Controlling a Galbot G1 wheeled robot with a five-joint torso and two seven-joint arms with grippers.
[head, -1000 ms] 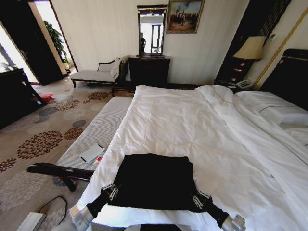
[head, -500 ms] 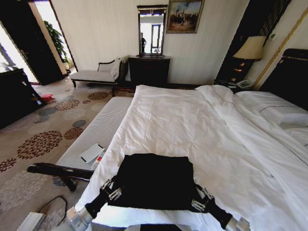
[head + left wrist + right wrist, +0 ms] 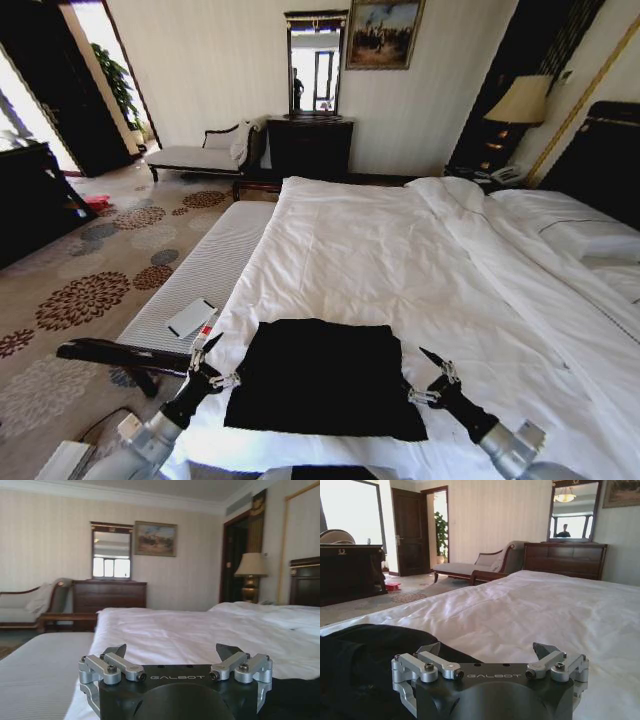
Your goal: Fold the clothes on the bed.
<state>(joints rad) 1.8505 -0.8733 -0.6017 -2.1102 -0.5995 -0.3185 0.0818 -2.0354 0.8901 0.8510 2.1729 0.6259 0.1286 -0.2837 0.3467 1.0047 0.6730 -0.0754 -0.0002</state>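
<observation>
- Left gripper fingers spread wide, holding nothing; same spread seen in the left wrist view, tips apart over white bedding.
- Right gripper fingers likewise parted and empty; in the right wrist view tips wide apart, with black cloth to one side and white sheet ahead.
- Left gripper just off the left edge of the black T-shirt, near the bed's left side; contact with the cloth not clear.
- Right gripper just beside the shirt's right edge, over the duvet; contact likewise unclear.
- Black T-shirt lying flat as a roughly rectangular folded shape on the near end of the bed, between the two grippers; also visible as dark folds in the right wrist view.
- Bed covered with a white duvet, white pillows at the far right by the dark headboard.
- Bench with pale striped cushion along the bed's left side, a small white flat item lying on it.
- Patterned carpet beyond; dark dresser with mirror against the far wall; lamp at far right.
</observation>
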